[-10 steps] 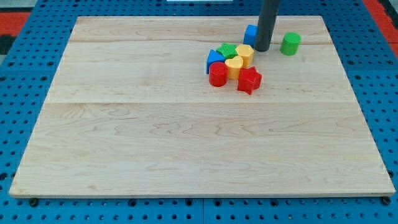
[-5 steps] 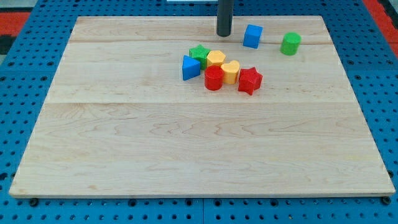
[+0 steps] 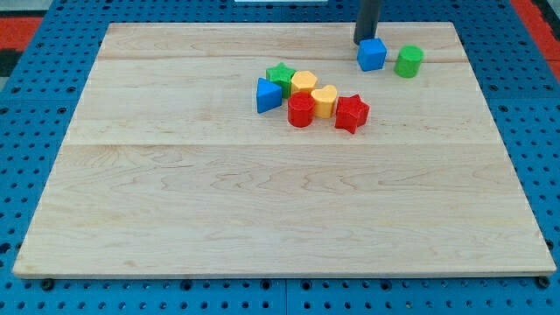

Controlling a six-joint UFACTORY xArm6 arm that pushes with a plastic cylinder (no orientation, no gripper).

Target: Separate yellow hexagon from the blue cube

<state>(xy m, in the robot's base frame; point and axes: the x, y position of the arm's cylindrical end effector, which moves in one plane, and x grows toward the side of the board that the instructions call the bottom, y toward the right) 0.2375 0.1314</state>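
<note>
The yellow hexagon (image 3: 304, 83) lies in a cluster near the view's top centre, touching the green star (image 3: 280, 73) and the yellow heart (image 3: 325, 101). The blue cube (image 3: 372, 54) stands apart, to the hexagon's upper right, close to the green cylinder (image 3: 408, 61). My tip (image 3: 365, 41) is at the cube's upper left edge, touching or almost touching it.
The cluster also holds a blue triangle (image 3: 268, 94), a red cylinder (image 3: 301, 110) and a red star (image 3: 352, 113). The wooden board (image 3: 262, 210) lies on a blue perforated table. The board's top edge is just above my tip.
My tip went left, then back right to the blue cube. The cube slid right toward the green cylinder. The cluster with the hexagon shifted left earlier.
</note>
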